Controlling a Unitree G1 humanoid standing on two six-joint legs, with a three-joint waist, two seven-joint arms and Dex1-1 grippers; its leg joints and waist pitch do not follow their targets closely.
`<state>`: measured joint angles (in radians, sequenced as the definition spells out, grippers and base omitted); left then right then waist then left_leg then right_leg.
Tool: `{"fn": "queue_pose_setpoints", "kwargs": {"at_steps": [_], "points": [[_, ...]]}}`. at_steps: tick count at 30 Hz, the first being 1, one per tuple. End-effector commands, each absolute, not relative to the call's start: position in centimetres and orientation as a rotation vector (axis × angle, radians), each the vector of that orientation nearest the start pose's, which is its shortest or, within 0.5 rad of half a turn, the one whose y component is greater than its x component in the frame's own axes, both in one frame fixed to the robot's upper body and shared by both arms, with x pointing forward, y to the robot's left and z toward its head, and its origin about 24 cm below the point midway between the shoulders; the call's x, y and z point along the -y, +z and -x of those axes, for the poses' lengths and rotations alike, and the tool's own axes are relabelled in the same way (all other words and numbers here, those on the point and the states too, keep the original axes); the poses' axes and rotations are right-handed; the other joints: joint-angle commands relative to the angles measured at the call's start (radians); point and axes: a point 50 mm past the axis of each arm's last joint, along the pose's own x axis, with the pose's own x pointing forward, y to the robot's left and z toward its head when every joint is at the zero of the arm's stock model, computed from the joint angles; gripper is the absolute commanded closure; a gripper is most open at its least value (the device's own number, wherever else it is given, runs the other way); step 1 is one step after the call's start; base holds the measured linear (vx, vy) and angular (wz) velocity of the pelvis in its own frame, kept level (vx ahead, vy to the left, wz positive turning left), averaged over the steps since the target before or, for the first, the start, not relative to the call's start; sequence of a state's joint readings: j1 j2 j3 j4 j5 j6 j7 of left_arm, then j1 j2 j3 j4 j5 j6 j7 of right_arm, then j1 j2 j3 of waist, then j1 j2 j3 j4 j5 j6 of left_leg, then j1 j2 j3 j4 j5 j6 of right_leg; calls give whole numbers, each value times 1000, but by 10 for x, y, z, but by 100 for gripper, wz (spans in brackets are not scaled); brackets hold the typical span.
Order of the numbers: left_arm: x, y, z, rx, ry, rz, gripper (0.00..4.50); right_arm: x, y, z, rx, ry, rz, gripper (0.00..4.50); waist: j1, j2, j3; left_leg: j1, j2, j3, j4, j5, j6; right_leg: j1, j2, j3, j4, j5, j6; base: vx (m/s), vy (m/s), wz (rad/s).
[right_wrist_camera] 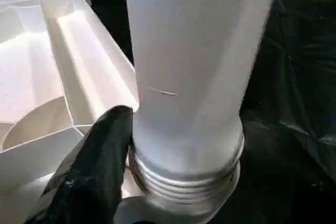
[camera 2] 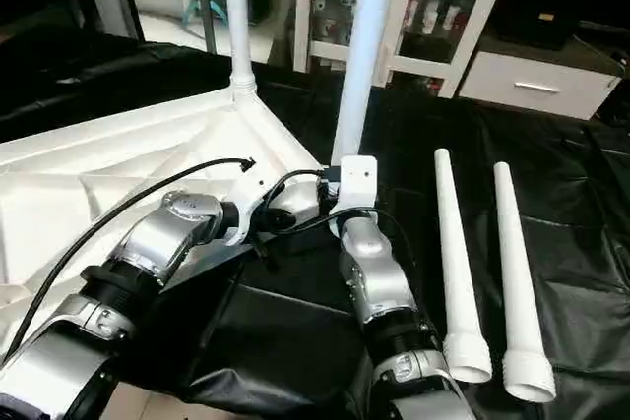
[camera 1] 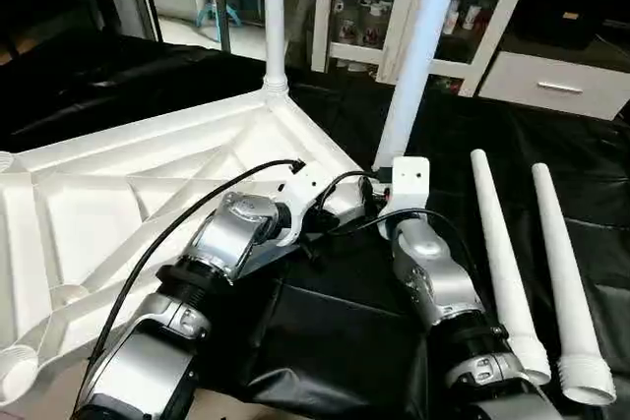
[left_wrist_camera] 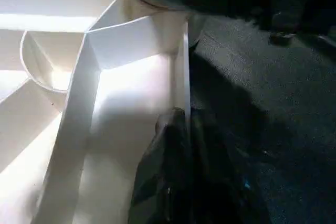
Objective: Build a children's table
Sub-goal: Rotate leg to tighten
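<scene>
White ribbed top (camera 1: pixel 148 174), white legs (camera 1: pixel 504 253), black table cover (camera 1: pixel 335 331).

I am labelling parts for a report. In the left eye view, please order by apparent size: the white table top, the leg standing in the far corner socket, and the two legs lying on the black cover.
1. Table top, clearly largest.
2. Two lying legs: they look alike, so no ranking between them.
3. Standing leg: appears smallest, but it is farther away and cut off by the picture's top edge, so this is unsure.

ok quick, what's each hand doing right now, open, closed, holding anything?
Left hand: closed on the tabletop's rim wall.
Right hand: around the upright leg near its threaded end; a firm grip cannot be told.
</scene>
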<state>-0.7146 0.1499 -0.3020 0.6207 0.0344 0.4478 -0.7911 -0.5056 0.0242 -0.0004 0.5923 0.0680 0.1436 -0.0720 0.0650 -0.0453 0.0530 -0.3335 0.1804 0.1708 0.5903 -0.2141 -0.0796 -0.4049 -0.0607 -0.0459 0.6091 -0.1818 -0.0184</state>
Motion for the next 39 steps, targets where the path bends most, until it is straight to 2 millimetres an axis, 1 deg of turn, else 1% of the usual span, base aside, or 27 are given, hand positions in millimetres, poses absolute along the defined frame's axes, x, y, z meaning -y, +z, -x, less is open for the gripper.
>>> {"fn": "queue_pose_setpoints", "kwargs": {"at_steps": [1,2,3,4,5,6,7,8,9,11,12,13,14,15,16,20,21,22,24,26,30,31,32,34,35,37,39], "points": [[-63,53,-334,-541,-1074,-287,450,127,30,-336,-246,81,-14,90,5,9,-54,6,40,-7,-80,-229,-9,32,-77,51,-83,-238,-154,0,0,0],[-63,53,-333,-543,-1080,-286,450,130,32,-336,-236,125,-7,79,9,5,-55,2,39,-5,-77,-205,7,39,-76,52,-76,-183,-176,0,0,0],[-63,53,-333,-544,-1082,-286,450,135,33,-336,-229,152,8,66,11,7,-56,-4,39,-5,-77,-182,13,43,-77,53,-72,-153,-185,0,0,0],[-63,53,-333,-546,-1086,-286,450,142,34,-336,-236,226,8,60,16,7,-60,-10,39,-6,-74,-129,27,53,-79,52,-64,-90,-199,0,0,0],[-63,53,-333,-546,-1086,-286,450,142,34,-336,-236,226,8,60,19,7,-61,-9,41,-5,-71,-100,44,53,-78,51,-59,-44,-215,0,0,0],[-63,53,-332,-547,-1089,-287,450,148,35,-335,-247,289,-11,53,21,7,-61,-10,40,-4,-69,-89,52,55,-77,51,-57,-23,-224,0,0,0],[-63,53,-332,-548,-1089,-287,450,151,35,-335,-250,303,-15,53,24,4,-61,-13,39,-4,-68,-80,68,59,-79,50,-56,-9,-236,0,0,0],[-64,53,-332,-549,-1091,-288,450,158,35,-333,-260,360,-24,28,24,3,-60,-16,40,-4,-68,-81,78,60,-81,49,-59,-28,-241,0,0,0],[-64,53,-332,-549,-1092,-289,450,160,35,-333,-263,373,-25,22,26,4,-60,-14,41,-5,-68,-86,81,61,-82,48,-61,-44,-243,0,0,0],[-64,52,-331,-553,-1100,-289,450,171,35,-329,-287,457,-18,9,28,2,-59,-15,44,-5,-67,-97,83,60,-84,47,-66,-93,-246,0,0,0],[-64,52,-330,-555,-1105,-290,450,179,36,-326,-300,516,-26,3,29,4,-58,-14,45,-6,-67,-99,81,59,-85,48,-67,-103,-246,0,0,0],[-64,52,-330,-555,-1105,-290,450,179,36,-326,-300,516,-26,3,30,1,-58,-15,46,-5,-66,-105,85,61,-84,47,-68,-112,-247,0,0,0],[-64,52,-330,-557,-1109,-290,450,189,39,-323,-308,594,-21,3,29,0,-58,-16,46,-6,-66,-103,88,60,-85,46,-68,-116,-250,0,0,0],[-64,52,-330,-558,-1111,-290,450,193,41,-321,-310,643,-8,3,29,3,-59,-17,46,-6,-65,-108,91,62,-84,45,-67,-118,-253,0,0,0],[-65,52,-330,-559,-1114,-291,450,199,43,-318,-316,719,11,3,31,0,-59,-17,47,-6,-63,-107,99,62,-84,45,-69,-116,-254,0,0,0],[-65,52,-329,-565,-1129,-293,450,205,49,-320,-302,783,0,3,31,-2,-59,-19,46,-7,-61,-94,113,61,-86,43,-69,-122,-264,0,0,0],[-65,52,-329,-565,-1129,-293,450,205,49,-320,-301,783,1,3,30,-2,-60,-19,47,-7,-61,-98,112,60,-88,42,-69,-132,-265,0,0,0],[-65,52,-328,-568,-1135,-294,450,206,51,-322,-297,791,1,3,32,2,-59,-15,47,-7,-61,-104,107,57,-87,41,-72,-151,-266,0,0,0],[-65,52,-328,-569,-1139,-295,450,206,52,-324,-293,811,-1,3,31,1,-59,-15,48,-6,-62,-113,99,56,-86,40,-73,-161,-270,0,0,0],[-65,52,-327,-571,-1142,-296,450,205,53,-325,-295,832,-5,3,30,4,-61,-15,50,-8,-61,-99,99,57,-85,40,-67,-127,-279,0,0,0],[-66,52,-326,-576,-1151,-299,450,199,55,-332,-302,894,11,3,31,4,-63,-17,49,-7,-58,-77,111,59,-85,39,-61,-73,-299,0,0,0],[-66,52,-326,-577,-1154,-299,450,197,55,-335,-309,894,27,3,30,4,-63,-16,50,-7,-59,-85,110,58,-88,38,-62,-87,-305,0,0,0],[-66,52,-326,-578,-1155,-298,450,195,55,-339,-324,885,65,3,30,0,-62,-17,49,-6,-59,-91,105,59,-88,37,-64,-105,-303,0,0,0],[-66,52,-326,-578,-1155,-299,450,195,54,-340,-330,880,84,3,32,5,-63,-13,50,-6,-59,-89,97,57,-88,38,-64,-113,-301,0,0,0],[-66,52,-326,-579,-1155,-299,450,194,54,-341,-337,887,108,3,32,4,-62,-13,50,-5,-59,-87,98,57,-87,38,-63,-105,-301,0,0,0],[-67,52,-325,-581,-1154,-298,450,193,56,-345,-350,889,159,3,33,1,-66,-12,50,-4,-56,-60,104,56,-86,37,-56,-57,-314,0,0,0],[-68,52,-325,-582,-1154,-298,450,192,56,-346,-347,892,155,3,36,3,-66,-13,51,-3,-55,-47,117,58,-87,37,-51,-17,-324,0,0,0]]}}
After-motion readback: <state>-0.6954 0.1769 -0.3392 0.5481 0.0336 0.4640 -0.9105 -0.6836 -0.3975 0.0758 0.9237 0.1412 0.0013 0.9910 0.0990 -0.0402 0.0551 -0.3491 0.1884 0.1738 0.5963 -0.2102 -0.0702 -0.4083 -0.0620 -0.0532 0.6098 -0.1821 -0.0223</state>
